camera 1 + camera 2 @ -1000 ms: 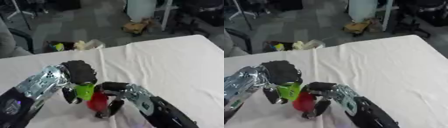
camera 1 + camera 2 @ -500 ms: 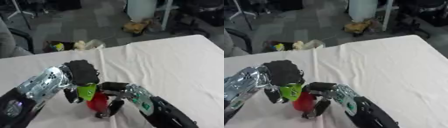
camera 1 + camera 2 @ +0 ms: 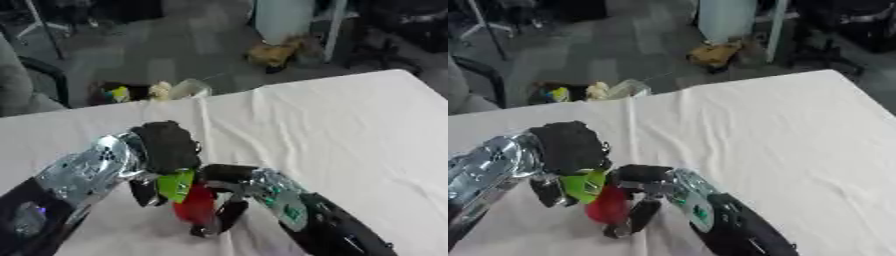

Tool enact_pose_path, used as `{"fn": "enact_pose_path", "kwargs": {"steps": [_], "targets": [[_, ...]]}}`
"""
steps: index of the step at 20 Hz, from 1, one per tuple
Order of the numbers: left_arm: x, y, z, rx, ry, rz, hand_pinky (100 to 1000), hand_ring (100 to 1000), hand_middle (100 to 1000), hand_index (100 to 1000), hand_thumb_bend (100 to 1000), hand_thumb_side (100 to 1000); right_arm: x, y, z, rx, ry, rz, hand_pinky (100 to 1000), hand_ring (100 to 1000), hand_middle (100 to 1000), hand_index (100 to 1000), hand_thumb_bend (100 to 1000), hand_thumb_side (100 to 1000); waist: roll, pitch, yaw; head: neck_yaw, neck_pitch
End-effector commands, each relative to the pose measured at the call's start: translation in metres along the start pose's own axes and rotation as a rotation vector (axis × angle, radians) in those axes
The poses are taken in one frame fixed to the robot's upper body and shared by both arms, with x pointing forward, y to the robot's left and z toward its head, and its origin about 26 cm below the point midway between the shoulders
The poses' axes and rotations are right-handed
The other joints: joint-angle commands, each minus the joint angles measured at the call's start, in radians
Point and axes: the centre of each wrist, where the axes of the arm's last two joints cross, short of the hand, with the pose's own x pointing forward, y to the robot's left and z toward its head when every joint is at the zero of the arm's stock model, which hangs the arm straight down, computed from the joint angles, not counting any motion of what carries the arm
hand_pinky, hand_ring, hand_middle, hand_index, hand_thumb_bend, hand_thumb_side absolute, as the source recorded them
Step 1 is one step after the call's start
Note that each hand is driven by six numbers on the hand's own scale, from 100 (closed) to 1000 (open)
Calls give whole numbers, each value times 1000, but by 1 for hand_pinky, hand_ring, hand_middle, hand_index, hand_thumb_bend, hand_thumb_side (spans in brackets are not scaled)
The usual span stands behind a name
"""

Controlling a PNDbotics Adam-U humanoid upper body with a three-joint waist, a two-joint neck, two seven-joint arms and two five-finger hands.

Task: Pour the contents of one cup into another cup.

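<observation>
a: item one, left robot hand?

b: i see my left robot hand (image 3: 166, 147) near the front of the tabletop (image 3: 350, 130), fingers curled round the green cup (image 3: 176, 183). the cup hangs tilted under the palm, just above the red one.

a: item two, right robot hand?

b: my right robot hand (image 3: 229, 192) is wrapped around the red cup (image 3: 196, 205), fingers down its right side. the red cup sits low over the white cloth, touching or nearly touching the green cup's lower edge; i cannot tell which.

a: contents?

b: i cannot see inside either cup.

a: other stock?

b: on the floor beyond the far edge, a heap of small yellowish things (image 3: 144, 91).
</observation>
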Motion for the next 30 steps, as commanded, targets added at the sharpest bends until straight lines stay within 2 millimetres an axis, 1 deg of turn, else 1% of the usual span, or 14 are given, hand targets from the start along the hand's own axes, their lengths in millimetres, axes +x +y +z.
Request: {"fn": "enact_pose_path", "kwargs": {"steps": [1, 16, 30], "targets": [[-8, 3, 8, -203, -107, -185, 100, 100, 267, 623, 146, 186, 2, -11, 0, -10, -7, 29, 844, 867, 293, 677, 100, 320, -2, -22, 2, -1, -10], [-6, 0, 10, -218, -110, -206, 100, 100, 265, 621, 131, 196, 3, -12, 1, -10, -6, 28, 844, 868, 293, 678, 100, 320, -4, -28, 5, 0, -11], [-6, -1, 9, -229, -104, -217, 100, 100, 267, 622, 126, 200, 3, -12, 1, -10, -7, 25, 843, 868, 292, 677, 100, 319, 0, -31, 8, 0, -12]]}}
